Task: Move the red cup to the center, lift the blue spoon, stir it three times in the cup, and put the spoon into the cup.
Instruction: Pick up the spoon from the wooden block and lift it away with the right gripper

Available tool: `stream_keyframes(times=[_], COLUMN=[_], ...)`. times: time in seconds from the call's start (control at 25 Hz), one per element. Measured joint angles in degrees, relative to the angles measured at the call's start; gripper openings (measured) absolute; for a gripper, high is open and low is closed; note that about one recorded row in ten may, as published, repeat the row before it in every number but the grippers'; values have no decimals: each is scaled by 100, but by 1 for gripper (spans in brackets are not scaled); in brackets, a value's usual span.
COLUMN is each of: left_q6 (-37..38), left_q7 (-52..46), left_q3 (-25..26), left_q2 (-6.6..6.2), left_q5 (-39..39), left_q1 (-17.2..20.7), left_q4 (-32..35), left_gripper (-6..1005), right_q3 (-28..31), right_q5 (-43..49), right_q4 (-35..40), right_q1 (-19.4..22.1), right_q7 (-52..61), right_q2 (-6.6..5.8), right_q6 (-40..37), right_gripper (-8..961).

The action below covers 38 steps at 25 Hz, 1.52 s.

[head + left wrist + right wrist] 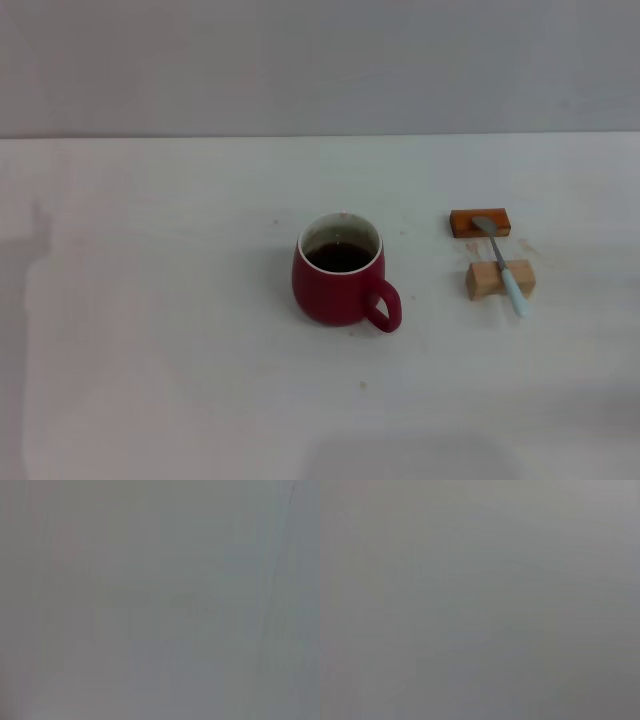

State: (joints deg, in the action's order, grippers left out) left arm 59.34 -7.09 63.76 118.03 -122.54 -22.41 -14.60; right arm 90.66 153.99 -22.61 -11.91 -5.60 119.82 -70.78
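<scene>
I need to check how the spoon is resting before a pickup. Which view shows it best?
The head view: the spoon lies across two small blocks, right of the cup. Both wrist views show only blank grey, no spoon.

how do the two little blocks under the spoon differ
The orange block is darker, glossier and flatter; the tan block is pale bare wood and chunkier. The orange block carries the blue spoon at its bowl, the tan block under its handle. Both sit on the table.
</scene>
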Motion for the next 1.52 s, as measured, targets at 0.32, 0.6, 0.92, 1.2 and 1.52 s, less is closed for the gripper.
stream_keyframes(times=[0.32,0.6,0.92,1.2,1.52], left_q6=[12,16,31,36,36], left_q7=[41,42,42,42,42], left_q3=[5,5,11,13,13], left_q2=[-5,-10,-44,-76,-105], left_q5=[-15,-22,-25,-25,-25], left_q1=[-237,-282,-301,-304,-308], left_q4=[165,205,318,363,416], left_gripper=[796,840,842,840,840], right_q3=[-2524,-4349,-5508,-5984,-6424], right_q5=[-2349,-4005,-4696,-5098,-5090], right_q4=[-781,-1801,-2598,-3128,-3416], right_q1=[387,676,987,1269,1357], right_q7=[-449,-1941,-2603,-3147,-3554], right_q2=[-19,-27,-60,-130,-277], right_q6=[7,-58,-18,363,778], right_gripper=[716,716,716,716,716])
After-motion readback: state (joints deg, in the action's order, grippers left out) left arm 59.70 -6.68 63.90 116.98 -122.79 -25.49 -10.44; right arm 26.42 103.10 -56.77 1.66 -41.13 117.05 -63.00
